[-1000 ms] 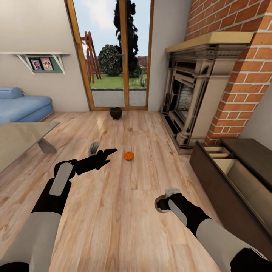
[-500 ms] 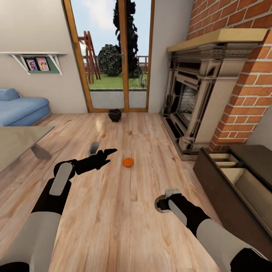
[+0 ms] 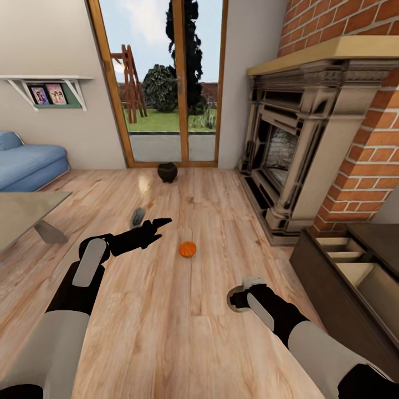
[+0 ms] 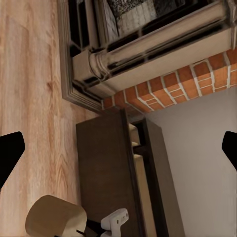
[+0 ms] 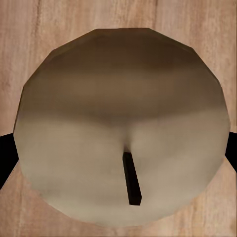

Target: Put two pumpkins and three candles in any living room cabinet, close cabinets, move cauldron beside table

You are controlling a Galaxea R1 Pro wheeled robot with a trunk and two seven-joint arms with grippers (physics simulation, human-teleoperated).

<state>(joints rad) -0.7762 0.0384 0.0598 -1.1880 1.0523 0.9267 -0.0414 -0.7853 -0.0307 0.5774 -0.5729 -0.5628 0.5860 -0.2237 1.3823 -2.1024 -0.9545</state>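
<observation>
Head view: right gripper (image 3: pixel 239 299) hangs low over the wood floor (image 3: pixel 183 332), closed around a beige candle (image 3: pixel 237 300). Right wrist view confirms: the candle's (image 5: pixel 121 123) flat top with dark wick sits between the two black fingers (image 5: pixel 6 153).

Left gripper (image 3: pixel 158 225) is extended forward, empty; in the left wrist view its fingertips (image 4: pixel 10 153) stand wide apart.

One orange pumpkin (image 3: pixel 187 249) lies on open floor ahead, between the two arms. The grey thing just beyond the left gripper is its own wrist camera. The black cauldron (image 3: pixel 167 172) sits farther off, by the glass door (image 3: pixel 166 83).

Cabinet (image 3: pixel 354 288) is at the right, drawers pulled open, pale inside. Beige fireplace (image 3: pixel 288 149) against the brick wall stands just beyond it. A table (image 3: pixel 22 213) corner and a blue sofa (image 3: pixel 30 163) are at the left.
</observation>
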